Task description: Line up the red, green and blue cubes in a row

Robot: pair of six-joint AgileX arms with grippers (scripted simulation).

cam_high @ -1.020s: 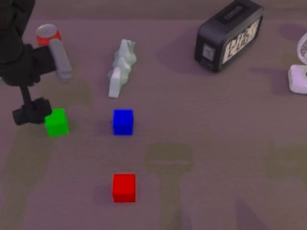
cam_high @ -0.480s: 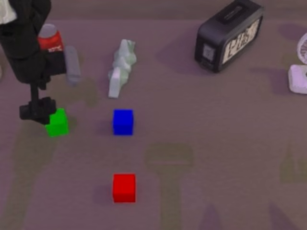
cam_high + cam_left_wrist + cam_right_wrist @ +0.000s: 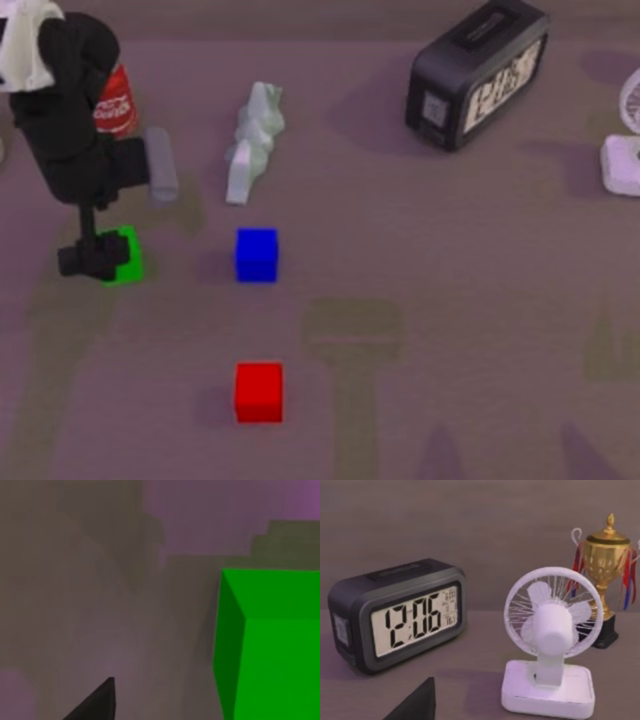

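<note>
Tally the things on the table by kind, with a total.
Cubes: 3, red, green, blue
Soda can: 1
Pale figurine: 1
Digital clock: 1
White fan: 1
Gold trophy: 1
Total: 8

- Cubes, three: one green cube point(image 3: 126, 256) at 9 o'clock on the table, one blue cube point(image 3: 256, 254) near the centre, one red cube point(image 3: 259, 391) toward 6 o'clock.
- Soda cans, one: red soda can point(image 3: 116, 102) at 10 o'clock.
- Digital clocks, one: black clock point(image 3: 478, 75) at 1 o'clock.
- Desk fans, one: white fan point(image 3: 551, 641) at 2 o'clock.
- Trophies, one: gold trophy point(image 3: 607, 562).
- Pale figurines, one: figurine point(image 3: 254, 140) at 11 o'clock.
</note>
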